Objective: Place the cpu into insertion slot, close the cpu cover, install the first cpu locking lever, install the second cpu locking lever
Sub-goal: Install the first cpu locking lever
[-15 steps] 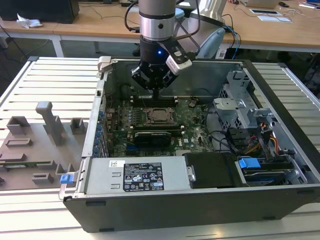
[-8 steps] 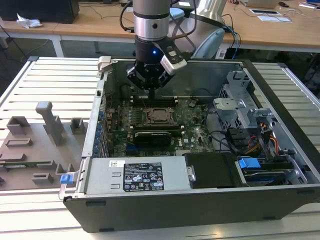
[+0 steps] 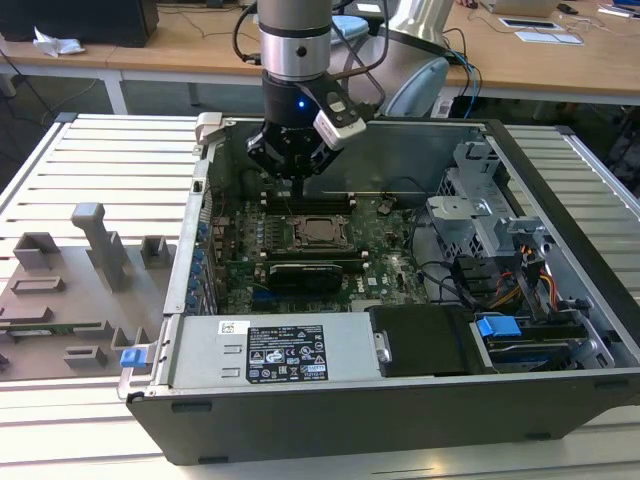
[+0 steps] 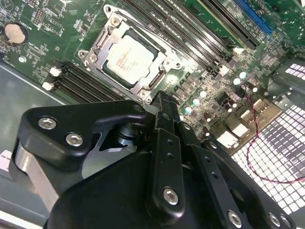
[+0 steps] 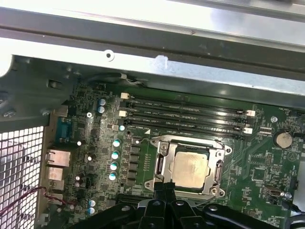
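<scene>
The cpu [image 3: 318, 231] [image 4: 131, 58] [image 5: 190, 167], a pale silvery square, lies flat in the insertion slot [image 4: 143, 88] on the green board inside the open computer case. The cpu cover [image 4: 161, 64] [image 5: 164, 160], a silver frame, lies down around the chip. My gripper [image 3: 298, 188] [image 4: 160, 98] [image 5: 165, 185] hangs over the board with its black fingers pressed together and nothing between them. Both wrist views show the tips right at one edge of the socket frame. In the exterior view it stands just behind the socket, over the memory slots.
Long black memory slots [image 5: 186, 112] run beside the socket. A black card [image 3: 315, 272] sits in front of it. The power supply [image 3: 290, 350], drive cage [image 3: 480, 215] and cables [image 3: 500, 285] fill the case's front and right. Grey fixtures [image 3: 80, 290] lie outside on the exterior view's left.
</scene>
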Tool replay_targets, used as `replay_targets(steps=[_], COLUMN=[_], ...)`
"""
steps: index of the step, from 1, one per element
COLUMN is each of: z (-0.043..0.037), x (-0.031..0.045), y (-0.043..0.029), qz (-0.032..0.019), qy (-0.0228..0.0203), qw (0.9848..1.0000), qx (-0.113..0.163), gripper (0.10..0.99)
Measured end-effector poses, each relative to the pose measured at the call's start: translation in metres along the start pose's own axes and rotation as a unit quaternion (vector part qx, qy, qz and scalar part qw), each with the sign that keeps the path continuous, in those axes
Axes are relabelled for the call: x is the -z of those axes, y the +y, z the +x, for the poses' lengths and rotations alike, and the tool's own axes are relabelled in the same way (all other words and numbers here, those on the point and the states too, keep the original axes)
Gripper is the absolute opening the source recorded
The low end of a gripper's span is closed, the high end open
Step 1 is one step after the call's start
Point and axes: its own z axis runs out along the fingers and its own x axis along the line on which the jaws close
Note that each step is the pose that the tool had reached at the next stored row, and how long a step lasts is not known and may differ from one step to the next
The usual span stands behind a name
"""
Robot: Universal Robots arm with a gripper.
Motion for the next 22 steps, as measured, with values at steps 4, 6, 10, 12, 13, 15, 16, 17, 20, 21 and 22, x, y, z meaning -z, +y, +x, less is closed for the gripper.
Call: replay_targets(steps=[4, 6, 10, 12, 13, 15, 16, 17, 20, 21, 22], z=[0.0003, 0.0081, 0.0268, 0.0331, 0.0372, 0.0434, 0.0459, 0.0481, 0.0503, 0.0506, 0.0505], x=[0.0003, 0.0006, 0.0013, 0.0015, 0.0016, 0.0019, 0.0019, 0.0021, 0.0024, 0.0023, 0.0015], y=[0.0059, 0.0084, 0.0111, 0.0119, 0.0125, 0.0135, 0.0144, 0.0157, 0.0191, 0.0202, 0.0211], qz=[0.0, 0.0, 0.0, 0.0, -0.0001, -0.0001, -0.0001, 0.0, 0.0, 0.0, -0.0001], qy=[0.0, 0.0, 0.0, -0.0001, -0.0001, -0.0001, -0.0001, -0.0001, 0.0, 0.0, -0.0001], qw=[1.0, 1.0, 1.0, 1.0, 1.0, 1.0, 1.0, 1.0, 1.0, 1.0, 1.0], qx=[0.0, 0.0, 0.0, 0.0, 0.0, 0.0, 0.0, 0.0, 0.0, 0.0, 0.0], gripper=[0.106, 0.106, 0.106, 0.106, 0.106, 0.106, 0.106, 0.106, 0.106, 0.106, 0.106])
